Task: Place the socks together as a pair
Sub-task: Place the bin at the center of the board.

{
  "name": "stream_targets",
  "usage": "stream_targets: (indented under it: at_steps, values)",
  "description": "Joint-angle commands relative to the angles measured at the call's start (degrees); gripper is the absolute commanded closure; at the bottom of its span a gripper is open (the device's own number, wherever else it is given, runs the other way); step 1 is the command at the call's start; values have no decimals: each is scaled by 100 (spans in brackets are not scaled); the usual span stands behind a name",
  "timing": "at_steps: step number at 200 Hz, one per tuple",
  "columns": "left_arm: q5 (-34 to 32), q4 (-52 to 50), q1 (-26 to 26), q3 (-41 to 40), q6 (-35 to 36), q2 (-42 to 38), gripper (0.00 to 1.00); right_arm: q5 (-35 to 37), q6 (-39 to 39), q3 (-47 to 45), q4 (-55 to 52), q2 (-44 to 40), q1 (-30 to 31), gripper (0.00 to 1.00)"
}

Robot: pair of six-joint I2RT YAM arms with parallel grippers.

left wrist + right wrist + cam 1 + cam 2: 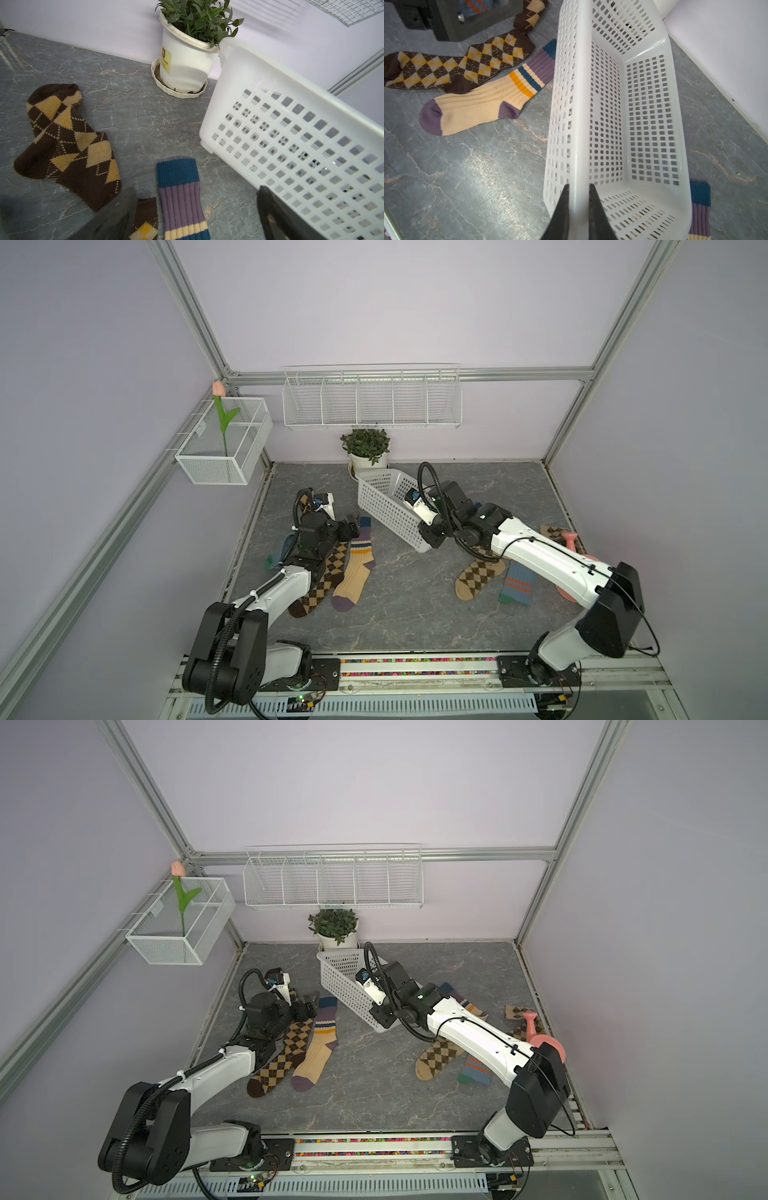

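Note:
A cream ribbed sock (pixel 353 572) with a purple toe lies beside a dark-brown argyle sock (pixel 322 585) on the left. My left gripper (pixel 195 194) hangs open over their cuffs, holding nothing. A second dark-brown argyle sock (pixel 68 137) lies crumpled just beyond. On the right, a tan argyle sock (pixel 478 576) and a blue sock with orange stripes (pixel 517 583) lie partly under my right arm. Another cream sock (pixel 699 207) shows past the basket's end. My right gripper (pixel 578 188) is shut on the rim of the tilted white basket (pixel 648 116).
A potted plant (pixel 365 448) stands at the back wall behind the basket. A pink watering can (pixel 571 545) sits at the right edge with another tan argyle sock (pixel 519 1013) beside it. Wire racks hang on the back and left walls.

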Motion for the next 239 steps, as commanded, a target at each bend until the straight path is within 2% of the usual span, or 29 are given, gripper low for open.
stream_targets:
  at_steps: [1,33,93,121,166,206,239]
  values:
    - [-34,2,-9,170,-49,8,8,-245,-178,-14,402,347,62,93]
    - [-34,2,-14,167,-50,-10,8,-173,-123,-83,374,624,73,91]
    - [-51,19,-6,143,-52,-21,8,610,135,-667,494,653,65,61]
    - [-51,18,-13,135,-69,-28,8,982,206,-772,427,660,7,54]
    - [-63,20,-9,135,-59,-32,8,1656,369,-823,319,730,-257,38]
    - [-53,15,-14,135,-59,-28,8,1947,621,-917,337,677,-666,31]
    - [-51,7,-12,143,-59,-19,8,1832,750,-1177,677,268,-927,25]
